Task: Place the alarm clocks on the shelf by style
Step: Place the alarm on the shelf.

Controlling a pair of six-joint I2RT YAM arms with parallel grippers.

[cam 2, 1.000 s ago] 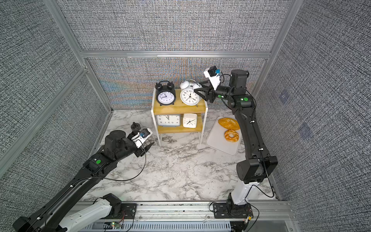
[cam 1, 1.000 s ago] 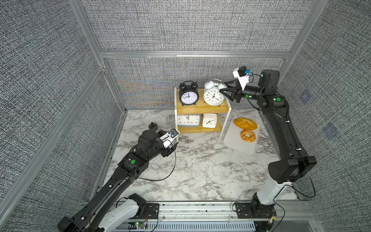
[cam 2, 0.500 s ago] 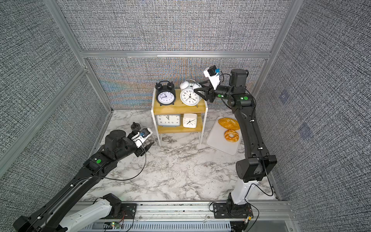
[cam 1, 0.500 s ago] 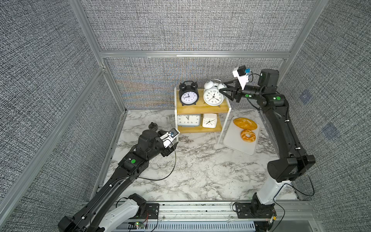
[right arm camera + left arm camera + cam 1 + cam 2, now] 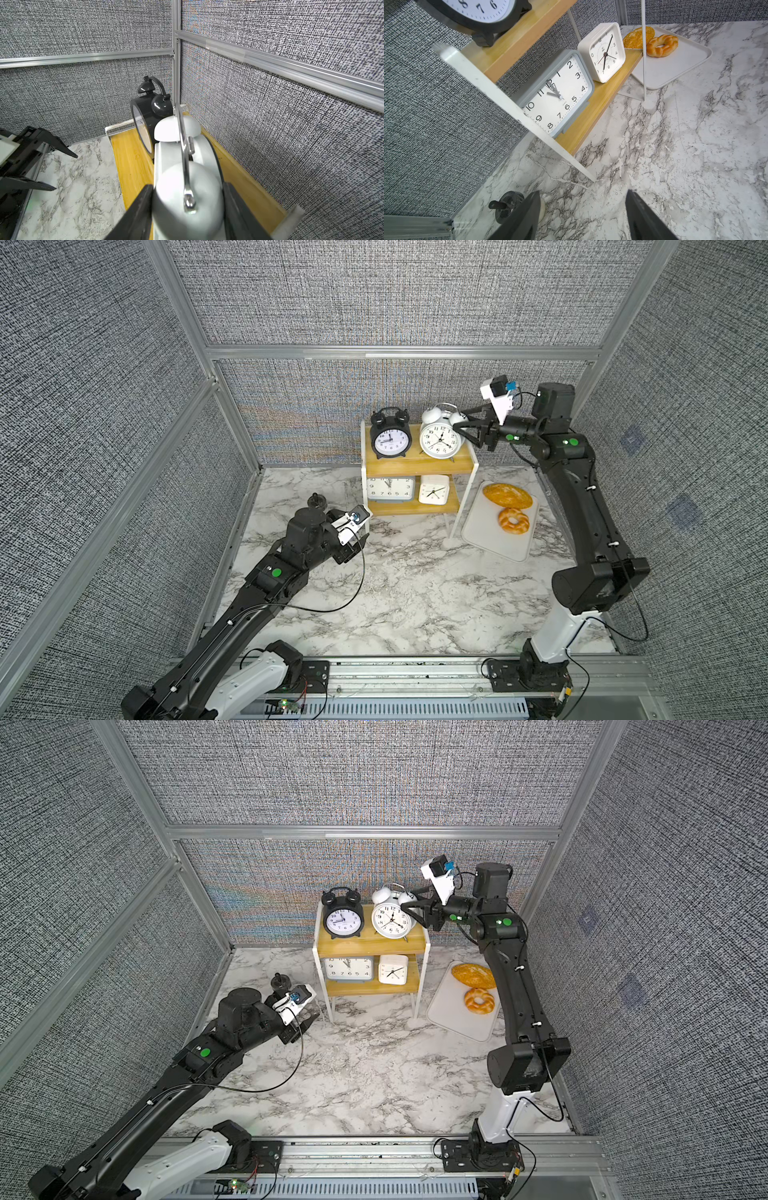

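One white twin-bell clock [image 5: 440, 440] stands upright atop the shelf [image 5: 415, 467], dial facing the robot.

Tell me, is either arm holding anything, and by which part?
The right tool grips the white clock by one bell. The left tool is open and empty.

Bright, even overhead light in both top views; soft shadows on the grey-veined white marble tabletop [image 5: 415, 593] beside the yellow-board, white-framed shelf [image 5: 417, 466]. Rainbow moiré on the grey woven back wall [image 5: 299, 435]. Wrist views bend at edges; the white round twin-bell alarm clock [image 5: 172, 187] blurs close up.
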